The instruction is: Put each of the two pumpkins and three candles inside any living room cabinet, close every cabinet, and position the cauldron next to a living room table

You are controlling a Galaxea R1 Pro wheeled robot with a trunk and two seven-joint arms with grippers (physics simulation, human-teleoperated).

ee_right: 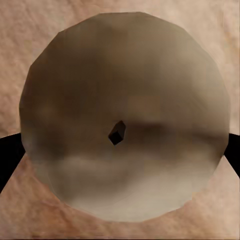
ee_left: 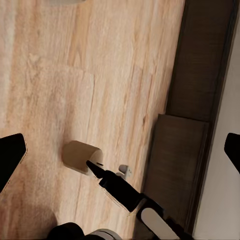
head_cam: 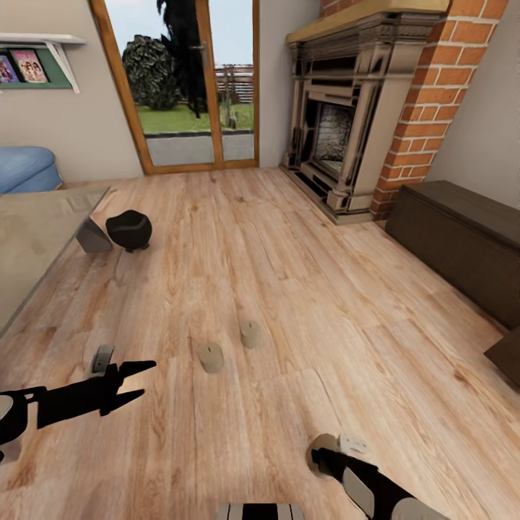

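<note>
The room has a light wood plank floor [head_cam: 289, 289], a brick fireplace [head_cam: 347, 130] and a glass door [head_cam: 195, 79] to a garden. Two short grey-brown round candles [head_cam: 211, 357] [head_cam: 250, 333] lie on the floor, close together, out in the open. A third grey-brown candle [ee_right: 125, 115] sits right under the right pincer [head_cam: 325, 453], with its little dark wick in the middle. The black fingers [ee_right: 7, 155] stand on either side of it, but I cannot tell if they squeeze it yet.

The left pincer [head_cam: 141, 380] hangs over the floor with its two fingers spread and nothing in them. The round black cauldron [head_cam: 129, 230] sits just beside the corner of the low, shiny grey-brown bench [head_cam: 36, 238]. The long dark-brown wood cabinet [head_cam: 462, 238] stands by the wall on the right, well apart from the candles. One drawer [ee_left: 177, 165] looks pulled out.

The candle is round and smooth, so it might slip or roll away if the fingers close off-centre. The open drawer sticks out near the right arm, so a wide swing could bump it. The middle of the floor has lots of free room to move.
</note>
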